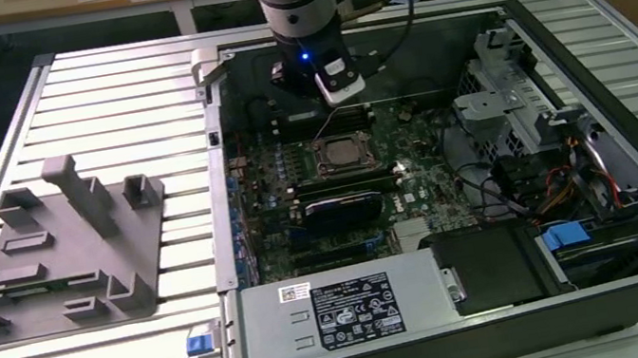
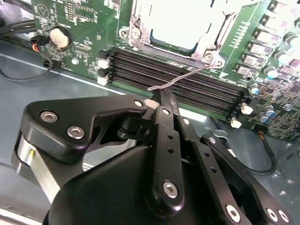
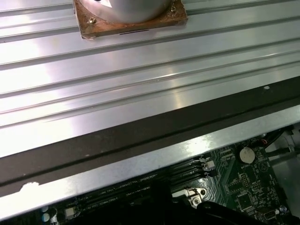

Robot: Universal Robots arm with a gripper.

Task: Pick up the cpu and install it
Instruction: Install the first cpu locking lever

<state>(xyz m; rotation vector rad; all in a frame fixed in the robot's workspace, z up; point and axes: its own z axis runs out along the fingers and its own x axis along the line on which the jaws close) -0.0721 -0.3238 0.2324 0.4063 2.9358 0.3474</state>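
Cpu seated — motherboard socket

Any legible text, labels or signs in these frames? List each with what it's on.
None can be read.
Power supply label: printed lines and marks, too small to read.
White sticker beside it: too small.
Board silkscreen, second wrist view: white lettering and a triangle mark, blurred.
Cpu top: no print to make out.
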